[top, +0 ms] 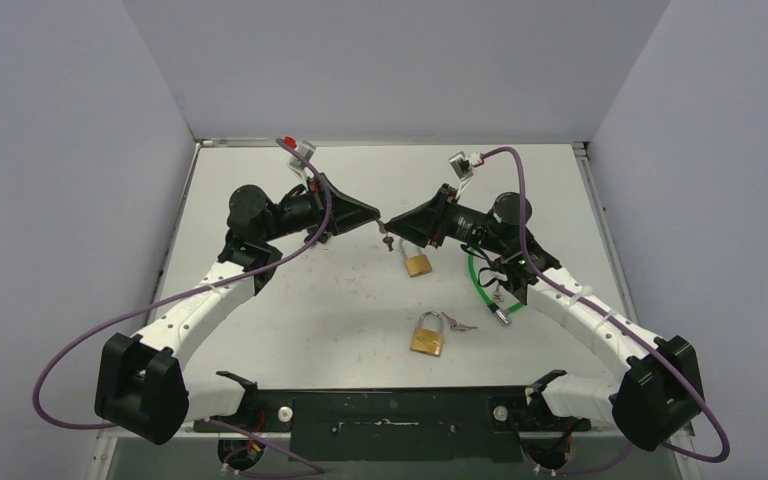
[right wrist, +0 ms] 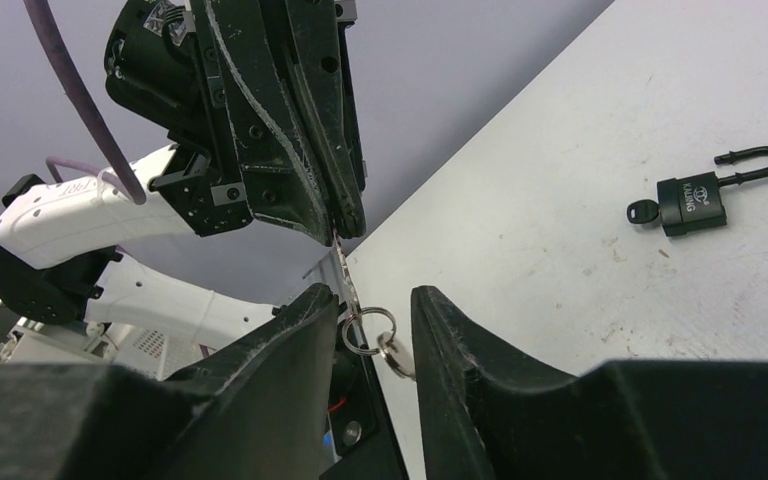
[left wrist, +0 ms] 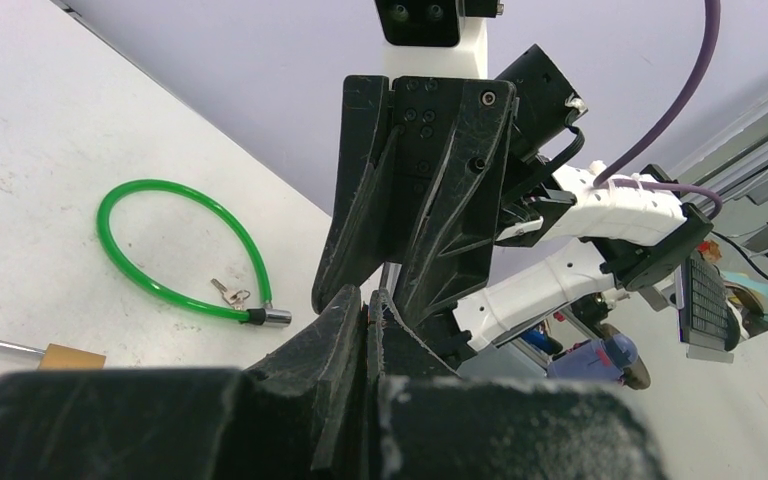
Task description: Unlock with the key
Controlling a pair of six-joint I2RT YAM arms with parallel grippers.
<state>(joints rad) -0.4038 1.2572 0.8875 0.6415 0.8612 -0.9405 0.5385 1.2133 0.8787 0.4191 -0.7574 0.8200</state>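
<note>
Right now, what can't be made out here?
The key: in the left wrist view hidden behind the left end effector.
The brass padlock: left wrist view, cut off by the left edge and that end effector's body.
The black padlock: clear in the right wrist view only; partly hidden under the left end effector in the top view.
The near padlock: top view, keyhole not visible.

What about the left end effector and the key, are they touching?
Touching. The right wrist view shows the key sticking straight out from between the left end effector's shut fingertips, pinched there.
</note>
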